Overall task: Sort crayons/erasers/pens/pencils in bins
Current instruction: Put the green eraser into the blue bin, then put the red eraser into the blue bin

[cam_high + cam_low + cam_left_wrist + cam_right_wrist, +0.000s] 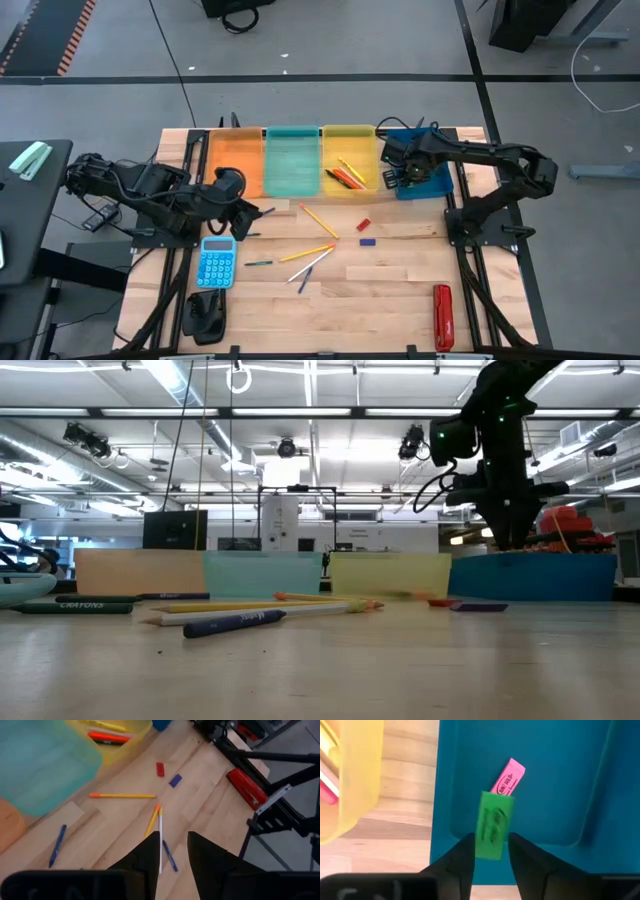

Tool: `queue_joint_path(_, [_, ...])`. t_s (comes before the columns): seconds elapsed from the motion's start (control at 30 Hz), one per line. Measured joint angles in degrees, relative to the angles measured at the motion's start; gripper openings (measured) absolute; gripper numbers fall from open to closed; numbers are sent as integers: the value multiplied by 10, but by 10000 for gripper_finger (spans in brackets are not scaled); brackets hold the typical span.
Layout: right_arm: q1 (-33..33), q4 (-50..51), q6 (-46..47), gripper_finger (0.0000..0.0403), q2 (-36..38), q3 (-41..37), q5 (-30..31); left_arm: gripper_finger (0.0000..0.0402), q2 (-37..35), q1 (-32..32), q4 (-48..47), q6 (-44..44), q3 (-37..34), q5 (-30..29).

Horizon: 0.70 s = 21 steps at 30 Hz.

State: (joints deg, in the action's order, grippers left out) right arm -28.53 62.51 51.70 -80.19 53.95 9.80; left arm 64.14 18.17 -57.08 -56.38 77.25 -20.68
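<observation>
right end effector [490,851] over dark blue bin [560,780], fingers spread beside green eraser [493,826], grip uncertain; pink eraser [508,777] lies in bin. left end effector [174,851] parted, empty, above counter [210,795].

Overhead and table-level views share the bins [320,160]; wrist cameras look down close.

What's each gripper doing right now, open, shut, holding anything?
Left gripper: open, empty, over the table near the orange bin.
Right gripper: above the dark blue bin, green eraser between its fingers; held or just released, cannot tell.
</observation>
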Motion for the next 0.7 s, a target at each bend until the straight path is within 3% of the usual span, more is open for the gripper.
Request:
queue_joint_path(0.37, [12, -4, -9, 170, 1, 6, -4, 107, 0, 0, 1, 1, 0, -22])
queue_joint_path(0.57, [88, -39, -45, 170, 1, 58, -23, 107, 0, 0, 0, 6, 0, -23])
queue_joint_path(0.7, [146, -57, 28, 170, 1, 88, -39, 107, 0, 0, 0, 21, 0, -24])
